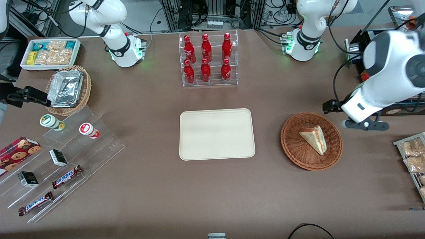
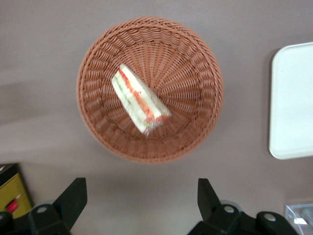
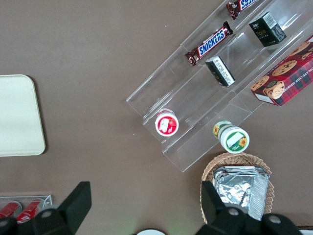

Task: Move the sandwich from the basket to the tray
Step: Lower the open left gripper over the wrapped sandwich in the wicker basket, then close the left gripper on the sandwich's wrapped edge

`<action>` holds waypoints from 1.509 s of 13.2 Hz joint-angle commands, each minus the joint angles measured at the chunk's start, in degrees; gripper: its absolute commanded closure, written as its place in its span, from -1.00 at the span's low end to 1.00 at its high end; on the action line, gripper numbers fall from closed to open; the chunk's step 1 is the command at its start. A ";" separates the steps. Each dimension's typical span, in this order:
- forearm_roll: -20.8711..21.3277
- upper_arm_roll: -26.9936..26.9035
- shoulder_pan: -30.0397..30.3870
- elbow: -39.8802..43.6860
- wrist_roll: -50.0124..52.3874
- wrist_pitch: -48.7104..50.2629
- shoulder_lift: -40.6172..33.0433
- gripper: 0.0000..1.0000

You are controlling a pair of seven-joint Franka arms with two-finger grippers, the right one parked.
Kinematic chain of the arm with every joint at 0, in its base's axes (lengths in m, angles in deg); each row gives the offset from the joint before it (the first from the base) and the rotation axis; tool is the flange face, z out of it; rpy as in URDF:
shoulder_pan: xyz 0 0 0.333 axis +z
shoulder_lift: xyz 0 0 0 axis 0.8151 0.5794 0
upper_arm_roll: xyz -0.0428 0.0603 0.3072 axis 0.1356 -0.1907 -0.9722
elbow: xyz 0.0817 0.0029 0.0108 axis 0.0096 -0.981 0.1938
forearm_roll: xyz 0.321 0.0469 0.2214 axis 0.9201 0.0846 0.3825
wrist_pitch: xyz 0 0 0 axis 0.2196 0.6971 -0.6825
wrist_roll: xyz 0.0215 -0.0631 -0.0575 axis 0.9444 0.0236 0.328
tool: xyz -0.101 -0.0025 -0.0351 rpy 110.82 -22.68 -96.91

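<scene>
The sandwich [image 1: 314, 138] [image 2: 139, 106], a pale wedge with red, orange and green layers on its cut edge, lies in the round reddish-brown basket [image 1: 292, 146] [image 2: 195, 73]. The cream tray [image 1: 215, 132] [image 2: 293, 98] lies bare at the table's middle, beside the basket toward the parked arm's end. In the wrist view my gripper [image 2: 142, 188] is open, well above the table just outside the basket's rim, with only bare tabletop between its fingers [image 2: 73, 196]. In the front view the working arm's wrist [image 1: 365, 106] hangs beside the basket, toward the working arm's end.
A clear rack of red bottles [image 1: 209, 59] stands farther from the front camera than the tray. Packets on a rack [image 1: 413, 159] lie at the working arm's end. At the parked arm's end are a tan foil basket [image 1: 68, 89], acrylic steps with snacks [image 1: 66, 156] and a white bin [image 1: 49, 53].
</scene>
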 commanded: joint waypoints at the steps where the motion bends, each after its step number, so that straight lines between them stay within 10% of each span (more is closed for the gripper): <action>1: 0.88 0.45 0.62 -8.43 1.04 -9.16 -2.05 -1.00; 5: 0.79 0.19 1.76 -16.35 4.97 -21.57 -1.79 -1.00; 13: 0.88 0.28 1.50 -16.27 48.55 -30.72 4.01 -1.00; 20: 0.88 0.28 1.41 -16.27 52.72 -32.31 7.61 -1.00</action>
